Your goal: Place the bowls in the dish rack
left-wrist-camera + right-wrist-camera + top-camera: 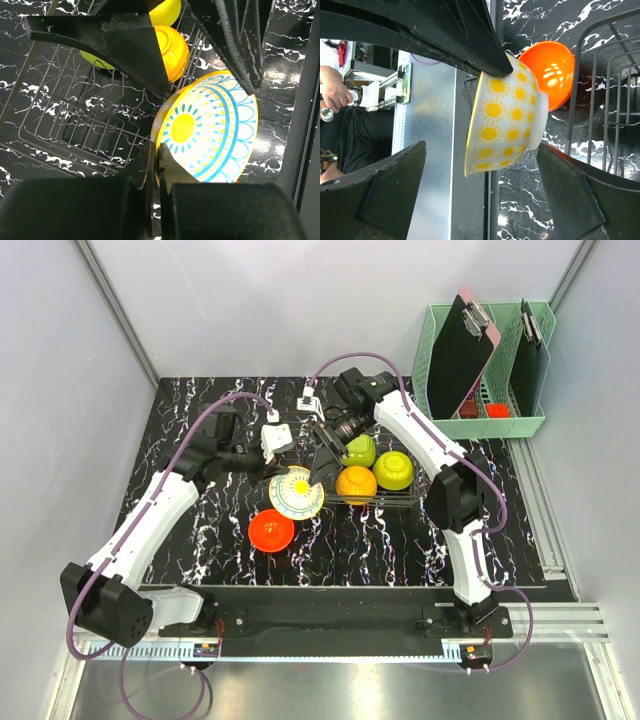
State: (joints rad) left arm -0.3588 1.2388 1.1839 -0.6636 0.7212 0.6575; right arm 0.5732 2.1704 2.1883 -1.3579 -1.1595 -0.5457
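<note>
My left gripper (284, 473) is shut on the rim of the cream-white bowl (297, 493), which has a sun pattern, and holds it tilted at the left end of the wire dish rack (400, 500). In the left wrist view the pads (172, 165) pinch the bowl's rim (210, 135). My right gripper (320, 468) is open, with one finger on each side of the same bowl (505, 115), not touching it. The lime green bowl (358, 450), the orange bowl (356, 483) and the yellow-green bowl (393, 471) sit in the rack. The red-orange bowl (271, 530) lies on the table.
A mint-green plastic basket (480, 425) with clipboards stands at the back right, on the black marbled mat (200, 560). The rack's left half (75, 115) holds no bowls. A metal strip runs along the table's near edge (425, 125).
</note>
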